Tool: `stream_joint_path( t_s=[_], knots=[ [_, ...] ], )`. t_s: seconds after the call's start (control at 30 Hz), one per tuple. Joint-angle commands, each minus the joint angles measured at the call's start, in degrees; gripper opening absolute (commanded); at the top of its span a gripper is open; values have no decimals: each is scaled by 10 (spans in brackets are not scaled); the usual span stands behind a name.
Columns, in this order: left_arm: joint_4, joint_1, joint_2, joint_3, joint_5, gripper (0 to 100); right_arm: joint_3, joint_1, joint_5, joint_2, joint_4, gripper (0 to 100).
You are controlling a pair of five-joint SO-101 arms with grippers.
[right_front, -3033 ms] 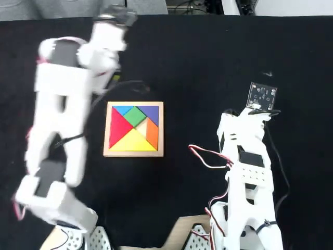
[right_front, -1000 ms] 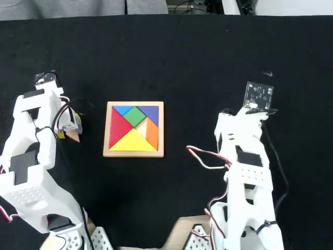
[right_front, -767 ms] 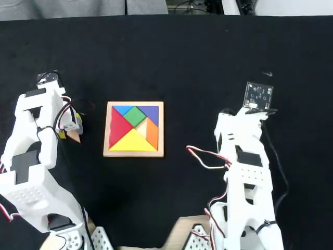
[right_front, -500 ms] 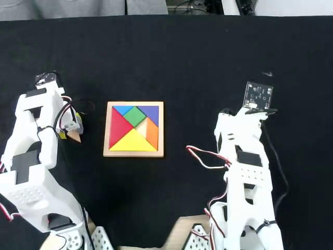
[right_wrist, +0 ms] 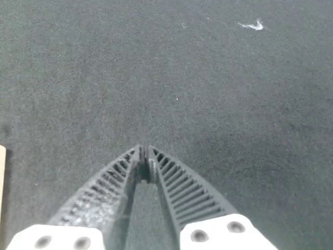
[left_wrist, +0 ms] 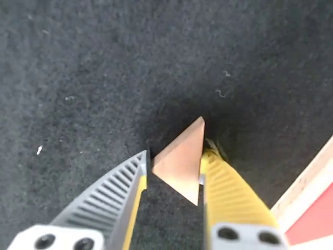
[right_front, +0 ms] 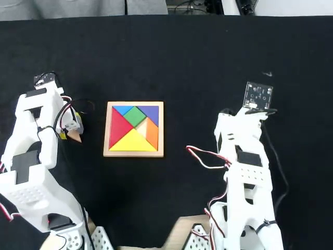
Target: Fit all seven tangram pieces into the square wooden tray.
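The square wooden tray (right_front: 107,128) lies at the table's middle, holding blue, green, purple, red, yellow and orange pieces, with a small pale gap near its centre. A small tan triangle (right_front: 75,137) sits just left of the tray, above the black cloth. My left gripper (right_front: 71,131) is shut on it. In the left wrist view the tan triangle (left_wrist: 181,159) is pinched between the grey finger and the yellow finger of the left gripper (left_wrist: 175,153), with the tray's corner (left_wrist: 307,190) close by. My right gripper (right_wrist: 144,156) is shut on nothing over bare cloth, right of the tray.
The black cloth covers the whole table. The right arm (right_front: 244,156) stands right of the tray, red and white wires looping toward it. Both arm bases sit at the near edge. Open cloth lies behind the tray.
Three seconds ago the left arm was raised high at the back left; it has since come down left of the tray. Over the last second nothing has visibly moved.
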Motion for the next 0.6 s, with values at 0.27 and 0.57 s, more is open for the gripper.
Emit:
stream_joint_path(
  t_s=[0.27,0.57],
  knots=[
    [-3,8,-17,-25,4,169,-2,-11,6,-15,-11,15],
    [-3,51,-110,21,4,169,-2,-11,6,-15,-11,15]
  ],
)
